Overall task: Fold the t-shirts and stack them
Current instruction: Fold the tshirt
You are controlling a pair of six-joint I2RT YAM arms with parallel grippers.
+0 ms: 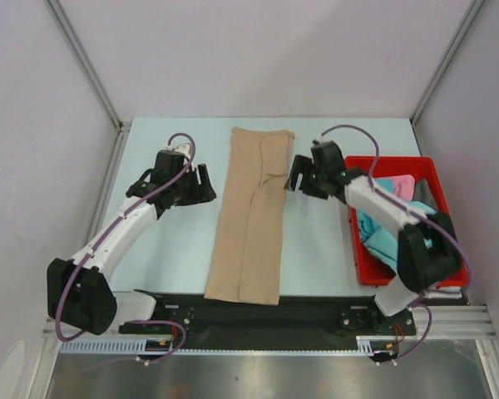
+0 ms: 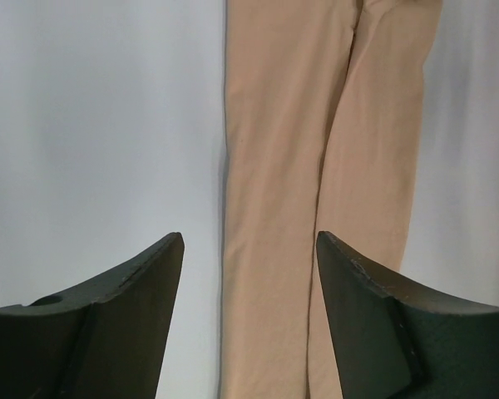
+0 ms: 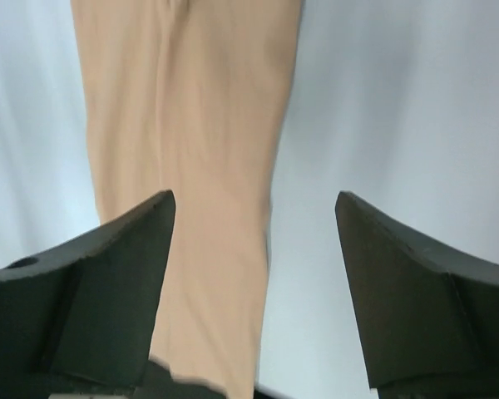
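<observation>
Top view: tan pair of trousers [image 1: 251, 216] lies flat at tabletop [image 1: 166, 249] centre, folded into a long narrow strip running 12 to 6 o'clock. Far end is squared; the near end reaches almost to the black base rail [image 1: 266, 314].

Left tool [image 1: 206, 184] sits at 9 o'clock of the strip's far half, just beside the cloth edge. Right tool [image 1: 299, 174] sits at 3 o'clock of the same stretch, also just beside it. From above, neither can be told to touch the cloth.

Left wrist view: fingers [image 2: 141, 283] spread wide, nothing gripped. The tan strip runs between and past them towards 12 o'clock, with a lengthwise fold line the top view shows only faintly.

Right wrist view: fingers [image 3: 116, 266] likewise released and empty. The strip lies towards 11 o'clock, with bare tabletop towards 1 o'clock. Height above the tabletop cannot be judged in either wrist view.

Only the top view shows the red bin [image 1: 432, 162], at 3 o'clock on the tabletop. It holds a teal t-shirt [image 1: 374, 237] and a pink t-shirt [image 1: 406, 189], both crumpled. The right arm [image 1: 382, 208] crosses over the bin and hides part of its contents.
</observation>
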